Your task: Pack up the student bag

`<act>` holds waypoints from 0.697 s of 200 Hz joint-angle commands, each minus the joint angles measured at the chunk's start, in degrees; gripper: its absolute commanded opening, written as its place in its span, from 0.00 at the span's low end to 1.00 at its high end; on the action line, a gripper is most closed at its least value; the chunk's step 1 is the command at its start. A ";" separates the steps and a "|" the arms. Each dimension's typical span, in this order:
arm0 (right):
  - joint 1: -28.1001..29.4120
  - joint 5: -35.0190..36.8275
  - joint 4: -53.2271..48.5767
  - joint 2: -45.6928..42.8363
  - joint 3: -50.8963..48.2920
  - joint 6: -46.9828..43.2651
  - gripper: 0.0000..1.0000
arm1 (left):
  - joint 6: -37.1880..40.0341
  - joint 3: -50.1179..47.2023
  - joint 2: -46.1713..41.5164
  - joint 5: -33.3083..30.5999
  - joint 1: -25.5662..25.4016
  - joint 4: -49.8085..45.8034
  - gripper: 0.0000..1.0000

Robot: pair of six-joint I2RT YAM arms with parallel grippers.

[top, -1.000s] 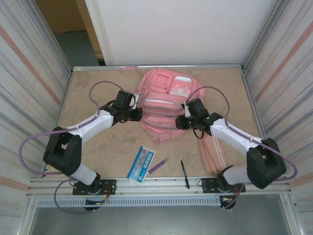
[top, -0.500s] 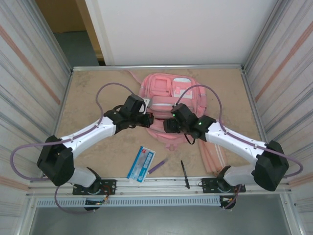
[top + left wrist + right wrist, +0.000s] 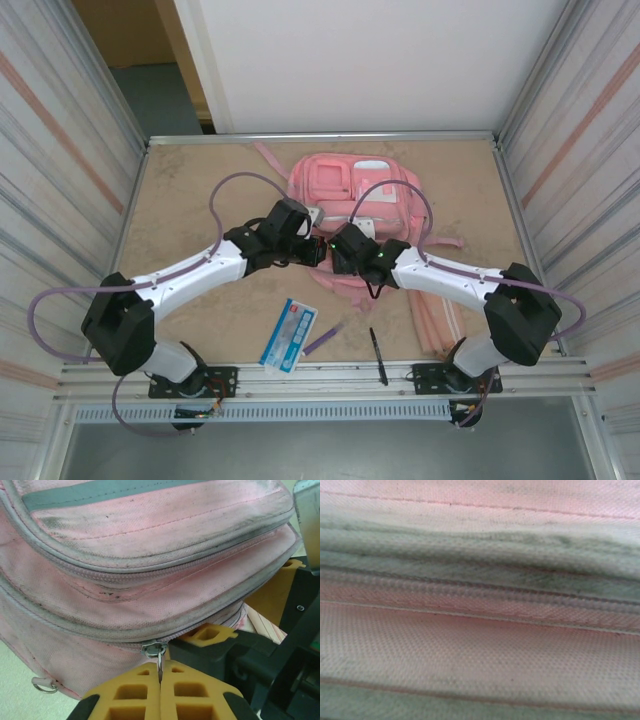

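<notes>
far-centre of table | student bag lies flat, top edge near back rail, bare table to its left | left gripper pinching zip pull at bag's near edge | right gripper just beside it, against bag, spread or gripping: can't tell

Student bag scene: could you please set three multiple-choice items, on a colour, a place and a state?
1. What colour is the student bag? A blue; B pink; C grey.
2. Where does the black pen lie? A on the bag; B on the table by its near edge; C in a gripper.
3. How do the left gripper's jaws stand? A wide open; B shut on nothing; C shut on the zip pull.
Key: B, the fabric is pink all over; B, the pen lies on the bare top at the front; C, the metal pull is pinched between the jaws.
</notes>
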 commanded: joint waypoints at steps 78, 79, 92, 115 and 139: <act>-10.56 -4.73 4.04 -10.37 -9.27 -6.46 0.00 | 7.83 -2.67 -2.27 -3.39 6.88 0.01 0.00; -10.59 -4.78 3.90 -10.39 -9.29 -6.49 0.00 | 7.92 -2.71 -2.28 -3.39 7.08 0.02 0.00; -11.60 -5.69 3.27 -11.44 -9.35 -7.39 0.00 | 8.90 -3.52 -2.20 -3.72 9.37 0.50 0.00; -13.18 -6.77 3.30 -13.43 -10.48 -9.38 0.00 | 11.13 -4.76 -2.29 -3.72 12.95 2.43 0.00; -15.94 -12.63 3.32 -14.36 -10.71 -12.00 0.00 | 11.30 -4.14 -2.18 0.92 14.59 3.02 0.00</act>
